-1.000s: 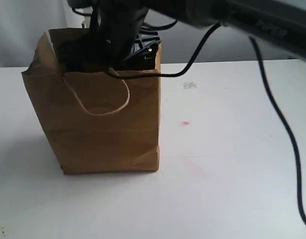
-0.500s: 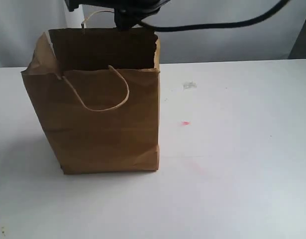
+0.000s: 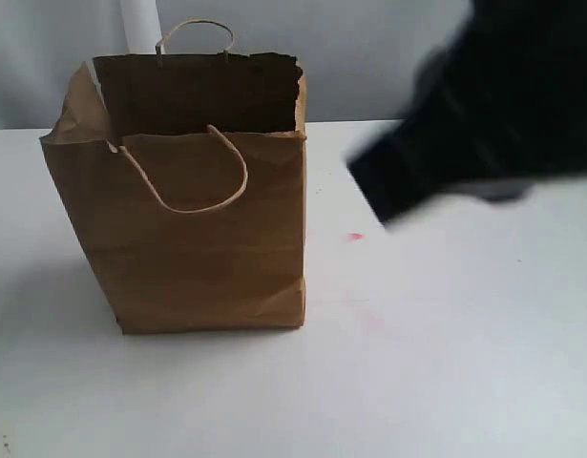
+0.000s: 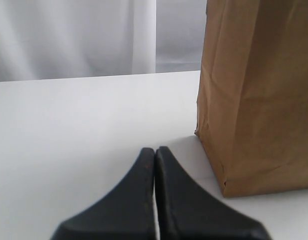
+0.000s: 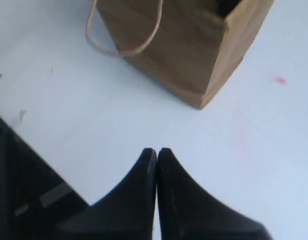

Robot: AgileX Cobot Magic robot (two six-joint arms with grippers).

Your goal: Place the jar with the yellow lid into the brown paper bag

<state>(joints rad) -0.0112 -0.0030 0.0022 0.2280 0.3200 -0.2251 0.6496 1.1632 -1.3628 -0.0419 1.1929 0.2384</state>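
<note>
The white desk [image 3: 446, 382] lies bare along its near edge; a small pink mark [image 3: 355, 236] sits further in, just right of the large tan kraft paper bag [image 3: 207, 248]; the bag stands upright toward the desk's left edge, mouth open, its front cord handle [image 3: 193, 202] hanging loose. The left arm's black pincer [image 4: 155, 155] is clenched, tips touching, gripping nothing, low over the desk near the bag's base; the right arm's black pincer [image 5: 157, 155] is likewise clenched and empty, high above the desk with the bag beyond it; a dark blurred arm [image 3: 484, 114] crosses toward the far right corner. The clear yellow-lidded jar shows nowhere; the bag's inside is dark, so the jar probably sits in there, hidden. The placing step looks done; the next move would call only for parking both arms clear of the bag without snagging its handles.
</note>
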